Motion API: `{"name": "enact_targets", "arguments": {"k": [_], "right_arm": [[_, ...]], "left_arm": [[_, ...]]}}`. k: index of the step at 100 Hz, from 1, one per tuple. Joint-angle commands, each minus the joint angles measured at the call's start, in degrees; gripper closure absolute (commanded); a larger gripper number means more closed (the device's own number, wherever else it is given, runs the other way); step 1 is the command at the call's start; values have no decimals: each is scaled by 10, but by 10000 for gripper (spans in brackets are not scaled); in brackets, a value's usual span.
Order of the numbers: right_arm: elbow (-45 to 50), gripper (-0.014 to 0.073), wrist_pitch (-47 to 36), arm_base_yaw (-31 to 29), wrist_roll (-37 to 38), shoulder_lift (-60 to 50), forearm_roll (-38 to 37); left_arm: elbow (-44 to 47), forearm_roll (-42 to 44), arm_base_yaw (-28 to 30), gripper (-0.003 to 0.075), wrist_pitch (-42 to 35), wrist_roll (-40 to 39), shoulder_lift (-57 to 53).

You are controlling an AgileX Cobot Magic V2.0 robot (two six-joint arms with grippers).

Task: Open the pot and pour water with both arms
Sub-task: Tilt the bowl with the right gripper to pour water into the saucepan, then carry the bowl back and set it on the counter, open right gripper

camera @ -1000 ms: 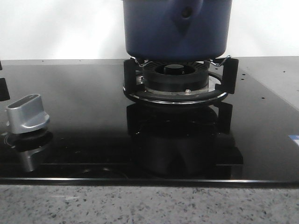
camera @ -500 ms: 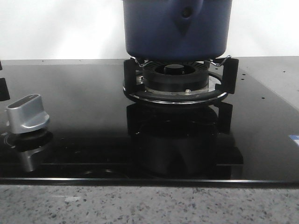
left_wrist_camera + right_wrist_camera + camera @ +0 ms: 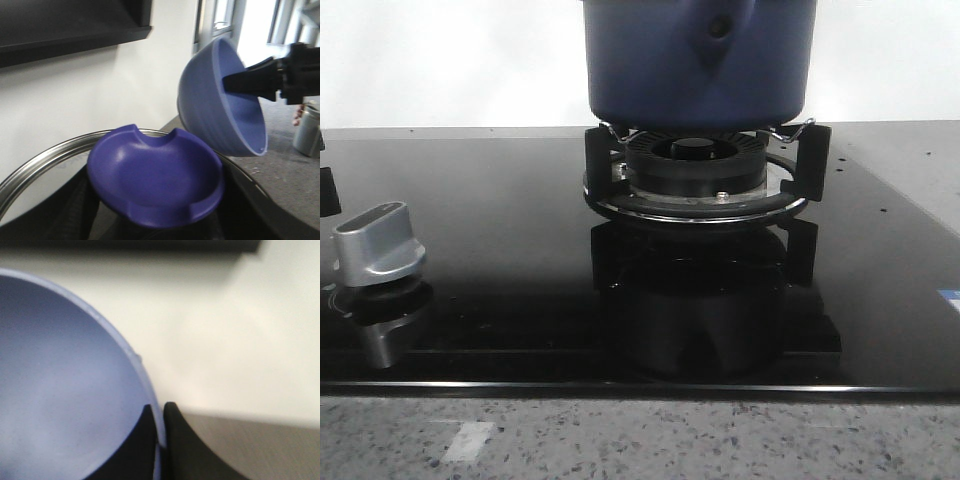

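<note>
The dark navy pot [image 3: 700, 70] stands on the burner grate [image 3: 695, 170], its top cut off by the front view. No gripper shows there. In the left wrist view, my left gripper [image 3: 157, 225] holds the pot's lid up by its dark blue knob [image 3: 155, 182]. The lid's steel rim [image 3: 35, 167] curves around the knob and the fingers are mostly hidden. My right gripper [image 3: 159, 412] is shut on the rim of a lighter blue bowl [image 3: 60, 380]. From the left wrist view the bowl [image 3: 220, 100] is tilted steeply, held by the right gripper [image 3: 235, 82].
A silver stove knob [image 3: 378, 245] sits at the left of the black glass cooktop [image 3: 500, 200]. A grey speckled counter edge [image 3: 640, 440] runs along the front. A metal cup [image 3: 306, 132] stands on the counter behind the bowl.
</note>
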Motion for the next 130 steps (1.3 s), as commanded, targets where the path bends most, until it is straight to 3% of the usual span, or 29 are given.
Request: {"name": "enact_targets", "arguments": {"k": [1, 22, 34, 59, 108, 117, 130], "right_arm": [[-43, 639, 103, -56, 23, -19, 12], [-43, 639, 312, -175, 34, 16, 12], [-43, 639, 370, -210, 34, 58, 12], [-43, 639, 378, -223, 34, 133, 6], [-41, 634, 371, -223, 34, 171, -2], [-41, 548, 371, -223, 29, 168, -2], [-46, 255, 370, -223, 29, 159, -2]], "left_arm": [[-23, -58, -23, 454, -6, -5, -31], [-23, -58, -59, 454, -20, 12, -31], [-23, -58, -68, 454, -29, 12, -31], [-23, -58, -78, 454, -31, 12, -26], [-23, -58, -78, 454, -31, 12, -25], [-23, -58, -78, 454, -31, 12, -25], [-23, -58, -78, 454, -31, 12, -24]]}}
